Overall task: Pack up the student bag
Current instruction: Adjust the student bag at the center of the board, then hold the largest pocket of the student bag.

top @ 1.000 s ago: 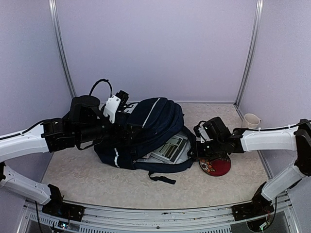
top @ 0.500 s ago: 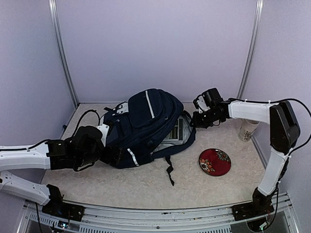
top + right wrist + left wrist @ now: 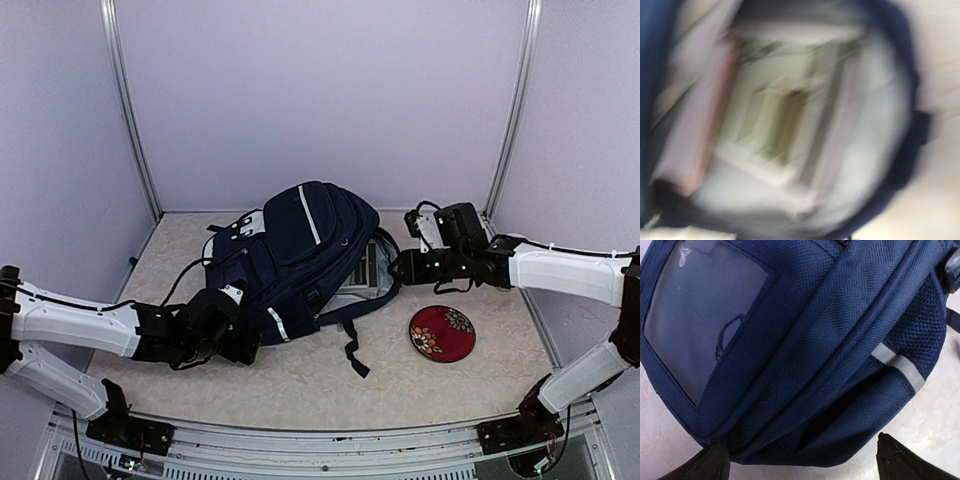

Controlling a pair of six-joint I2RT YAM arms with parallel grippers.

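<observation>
Two arms, one bag and one plate on a pale speckled desk (image 3: 300, 390).

Item 1: student bag (image 3: 300, 245). Dark navy fabric, large, lying at the middle of the desk toward the back wall, humped upward, with a white stripe along its top. The main opening faces the right arm and gapes. Pale books or papers (image 3: 362, 280) show inside it. One black strap (image 3: 352, 352) trails from the near side onto the desk. In the left wrist view the fabric fills nearly the whole picture, with a greyish panel (image 3: 695, 320) bordered in navy on one face and a short grey reflective band (image 3: 897, 369) on the side.

Item 2: left pincer (image 3: 801, 462). Low on the desk at the bag's near left corner, spread wide and holding nothing. Its two dark fingertips (image 3: 712, 462) stand at either side of that corner. Whether either touches the cloth cannot be told.

Item 3: right pincer (image 3: 402, 268). At the rim of the bag's opening, its arm stretched in from the right. Its wrist view is badly blurred and gives only pale contents ringed by navy cloth. It is part open; whether it is pinching the rim cannot be told.

Item 4: plate (image 3: 442, 333). Red, round, flower-patterned, flat on the desk to the right of the bag and apart from it, on the near side of the right arm.
</observation>
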